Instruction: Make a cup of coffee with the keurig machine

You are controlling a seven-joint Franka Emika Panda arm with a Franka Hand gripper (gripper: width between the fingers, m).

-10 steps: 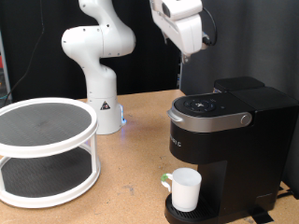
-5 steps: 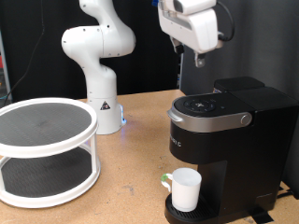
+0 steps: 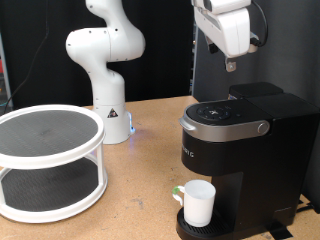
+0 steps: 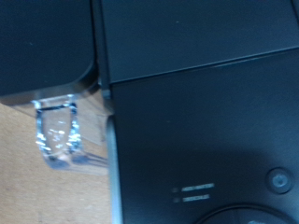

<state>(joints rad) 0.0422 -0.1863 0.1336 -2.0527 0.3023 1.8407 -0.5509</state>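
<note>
In the exterior view, the gripper (image 3: 231, 66) hangs in the air above the rear of the coffee machine (image 3: 240, 160), touching nothing and holding nothing; whether its fingers are parted or closed I cannot tell. Well below it, the cup (image 3: 199, 203) already stands on the round base under the spout, and the lid is down. No coffee shows, so brewing seems yet to be done.

In the wrist view, the machine's dark top (image 4: 206, 112) fills most of the picture; the fingers do not show.
</note>
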